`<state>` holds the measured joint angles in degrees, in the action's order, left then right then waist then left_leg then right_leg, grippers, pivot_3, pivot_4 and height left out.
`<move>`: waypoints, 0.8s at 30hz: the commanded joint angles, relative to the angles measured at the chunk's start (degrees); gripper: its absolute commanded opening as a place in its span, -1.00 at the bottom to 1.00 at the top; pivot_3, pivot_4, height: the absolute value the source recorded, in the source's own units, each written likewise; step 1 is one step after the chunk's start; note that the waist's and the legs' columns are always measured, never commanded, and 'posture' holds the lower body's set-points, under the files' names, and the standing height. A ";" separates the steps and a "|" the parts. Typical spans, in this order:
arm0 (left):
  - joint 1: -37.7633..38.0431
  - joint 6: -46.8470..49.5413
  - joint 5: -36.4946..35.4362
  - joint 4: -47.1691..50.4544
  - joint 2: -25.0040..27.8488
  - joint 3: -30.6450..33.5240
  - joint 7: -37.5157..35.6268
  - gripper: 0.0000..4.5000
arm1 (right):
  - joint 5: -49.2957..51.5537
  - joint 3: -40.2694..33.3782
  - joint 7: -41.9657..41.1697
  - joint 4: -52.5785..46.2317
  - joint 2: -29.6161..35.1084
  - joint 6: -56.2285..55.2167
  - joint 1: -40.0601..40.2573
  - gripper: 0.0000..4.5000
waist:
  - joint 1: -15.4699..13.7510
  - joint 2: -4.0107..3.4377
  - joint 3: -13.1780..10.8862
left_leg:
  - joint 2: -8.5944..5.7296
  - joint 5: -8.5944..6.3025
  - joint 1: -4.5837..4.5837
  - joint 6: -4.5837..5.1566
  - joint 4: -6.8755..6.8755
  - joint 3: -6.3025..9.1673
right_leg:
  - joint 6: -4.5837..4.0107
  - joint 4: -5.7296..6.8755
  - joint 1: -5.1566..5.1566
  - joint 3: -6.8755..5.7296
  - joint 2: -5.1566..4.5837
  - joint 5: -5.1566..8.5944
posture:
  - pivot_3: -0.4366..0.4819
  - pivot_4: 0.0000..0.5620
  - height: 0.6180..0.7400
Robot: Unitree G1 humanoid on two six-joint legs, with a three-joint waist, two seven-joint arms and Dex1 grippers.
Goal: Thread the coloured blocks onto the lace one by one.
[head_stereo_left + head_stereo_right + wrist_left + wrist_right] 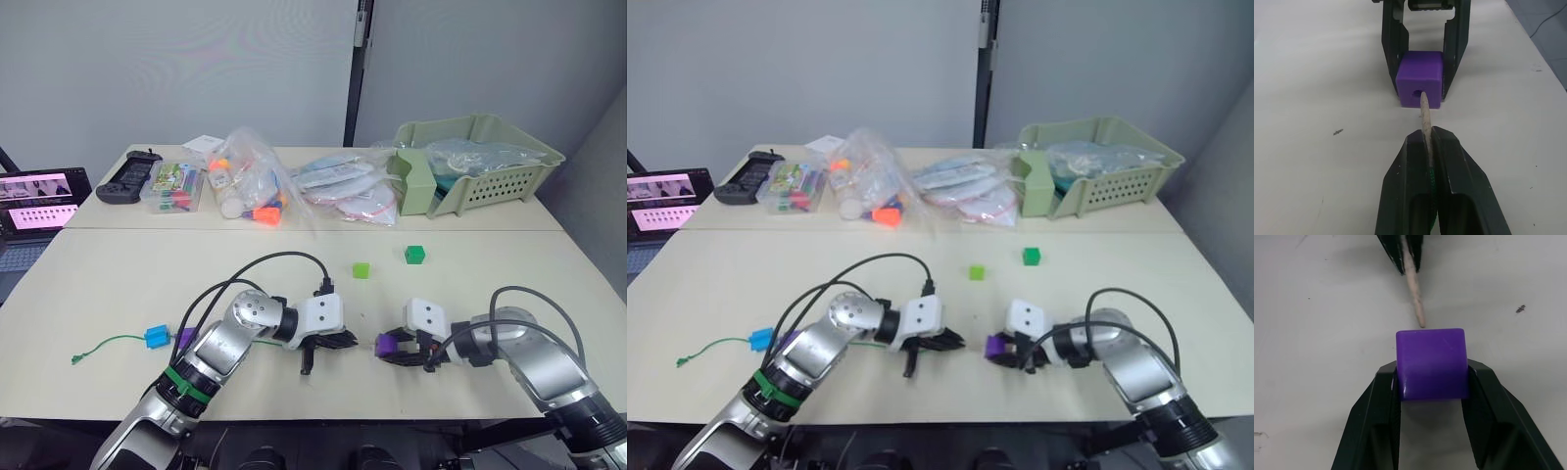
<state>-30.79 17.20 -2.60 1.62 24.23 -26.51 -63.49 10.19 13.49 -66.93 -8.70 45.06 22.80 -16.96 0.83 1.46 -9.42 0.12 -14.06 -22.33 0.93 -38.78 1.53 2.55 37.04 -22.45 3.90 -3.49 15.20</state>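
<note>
Left eye view: the left tool [338, 343] and right tool [397, 350] face each other near the front edge of the table [294, 255], with a narrow gap between them. The right tool pinches a purple block [386, 344]. A light green block [361, 269] and a dark green block [414, 254] lie apart on open table behind the tools. A blue block [155, 336] sits on the green lace [103, 345] to the left, with a second purple block [185, 337] just beside it. The table's middle band lies open. At the rear, a pale green basket [490, 166] holds clear bags, and a clear box [172, 186] holds coloured items; bagged toys [250, 181] lie between them.

Left wrist view: the left tool's fingers [1405, 191] are pressed together on the lace's pale tip [1425, 117], whose point meets the hole in the purple block's face.

Right wrist view: the right tool's fingers [1376, 416] clamp the purple block on two opposite sides; the pale tip points at its far face.
</note>
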 commanded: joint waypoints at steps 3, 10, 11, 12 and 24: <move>-0.82 -0.44 0.27 1.01 -0.95 -0.29 0.52 -1.00 | 0.49 0.18 -0.64 -2.13 0.18 1.04 -0.76 -0.47 | -0.01 0.00 0.00 | 0.00 0.00 -0.01 0.00 0.00 0.00 | 0.00 0.00 0.00 0.00 0.00 0.00 | -0.05 -0.47 1.00; -0.91 -0.27 0.07 1.31 -1.71 -1.02 -0.26 -1.00 | -0.02 0.68 0.16 -1.79 -0.73 2.00 -1.72 -0.47 | -0.01 0.00 0.00 | -0.01 0.00 -0.01 0.00 -0.01 0.00 | 0.00 0.00 0.00 0.00 -0.01 0.00 | -0.05 -0.47 1.00; -0.97 -0.25 0.05 1.27 -1.66 -1.10 -0.39 -1.00 | -0.09 0.73 0.26 -1.70 -0.85 2.09 -1.86 -0.47 | -0.02 0.00 0.00 | -0.01 0.00 -0.01 0.00 -0.01 0.00 | 0.00 0.00 0.00 0.00 -0.01 0.00 | -0.05 -0.47 1.00; -1.00 -0.29 0.07 1.25 -1.63 -1.17 -0.40 -1.00 | -0.18 0.77 0.36 -1.73 -0.94 2.14 -1.90 -0.47 | 0.00 0.00 0.00 | -0.01 0.00 -0.01 0.00 -0.01 0.00 | 0.00 0.00 0.00 0.00 -0.01 0.00 | -0.05 -0.47 1.00; -2.90 0.61 1.25 0.12 -6.66 -4.29 0.93 -1.00 | -0.66 2.21 2.83 -5.11 -1.76 6.01 -2.05 -0.47 | -0.05 0.00 0.00 | -0.03 0.00 -0.02 0.00 -0.02 0.00 | 0.00 0.00 0.00 0.00 -0.01 0.00 | -0.05 -0.47 1.00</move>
<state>-31.99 18.03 -0.18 -0.30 20.39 -29.05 -62.74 9.85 15.11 -65.69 -11.46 44.20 28.20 -18.26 0.78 1.47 -9.42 0.09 -14.06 -22.35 0.93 -38.81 1.54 2.56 37.04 -22.44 3.90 -3.50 15.20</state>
